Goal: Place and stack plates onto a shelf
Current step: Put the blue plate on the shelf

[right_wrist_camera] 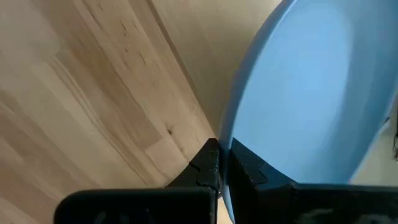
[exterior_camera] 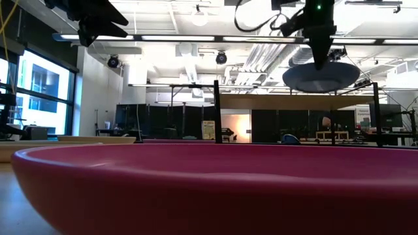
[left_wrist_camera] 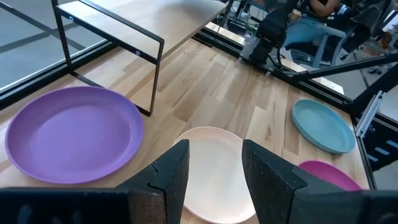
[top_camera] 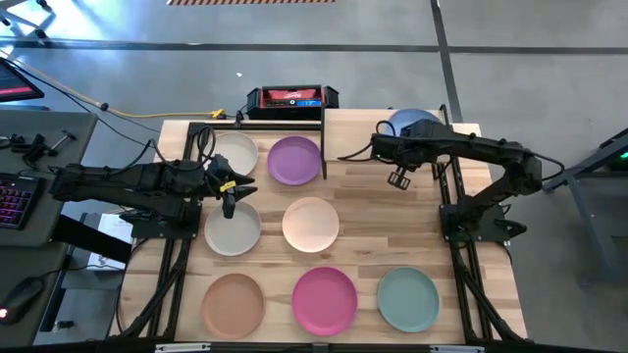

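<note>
While the round, shallow matte blue plate (right_wrist_camera: 298,87) is pinched by its rim in the right hand (right_wrist_camera: 221,163), it is carried raised above the small light-wood shelf on black metal posts (top_camera: 402,123), presumably so it can be lowered flat onto the board. The left hand (left_wrist_camera: 213,168) is held narrowly parted and empty over the desk (top_camera: 363,226) beside the shelf, near the grey-beige plate (top_camera: 233,231), likely waiting.
</note>
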{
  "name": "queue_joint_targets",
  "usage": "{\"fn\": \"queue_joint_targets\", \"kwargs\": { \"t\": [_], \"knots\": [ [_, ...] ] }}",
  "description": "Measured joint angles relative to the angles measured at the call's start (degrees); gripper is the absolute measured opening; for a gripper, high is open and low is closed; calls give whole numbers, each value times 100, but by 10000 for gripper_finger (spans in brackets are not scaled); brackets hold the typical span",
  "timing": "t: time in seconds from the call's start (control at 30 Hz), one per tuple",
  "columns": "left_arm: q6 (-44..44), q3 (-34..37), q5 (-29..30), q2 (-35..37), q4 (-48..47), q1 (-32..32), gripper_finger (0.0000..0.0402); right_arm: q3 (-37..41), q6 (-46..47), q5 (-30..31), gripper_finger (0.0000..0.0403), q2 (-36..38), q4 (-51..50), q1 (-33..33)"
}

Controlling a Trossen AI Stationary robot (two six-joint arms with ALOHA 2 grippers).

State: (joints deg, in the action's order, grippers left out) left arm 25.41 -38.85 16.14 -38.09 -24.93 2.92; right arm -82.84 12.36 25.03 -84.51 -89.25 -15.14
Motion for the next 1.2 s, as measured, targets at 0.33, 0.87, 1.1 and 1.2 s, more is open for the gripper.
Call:
{"fn": "queue_joint_targets", "kwargs": {
  "t": [0.33,0.87,1.1,1.2],
  "knots": [
    [-4,0,7,0,-2,0,138,209,-109,-143,0,-2,327,-222],
    [-4,0,11,0,-4,0,138,209,-219,-412,0,-2,420,-683],
    [-7,0,15,0,-4,0,138,209,-235,-474,0,-2,424,-736],
    [-7,0,15,0,-6,0,138,209,-220,-475,0,-2,422,-736]
  ]
}}
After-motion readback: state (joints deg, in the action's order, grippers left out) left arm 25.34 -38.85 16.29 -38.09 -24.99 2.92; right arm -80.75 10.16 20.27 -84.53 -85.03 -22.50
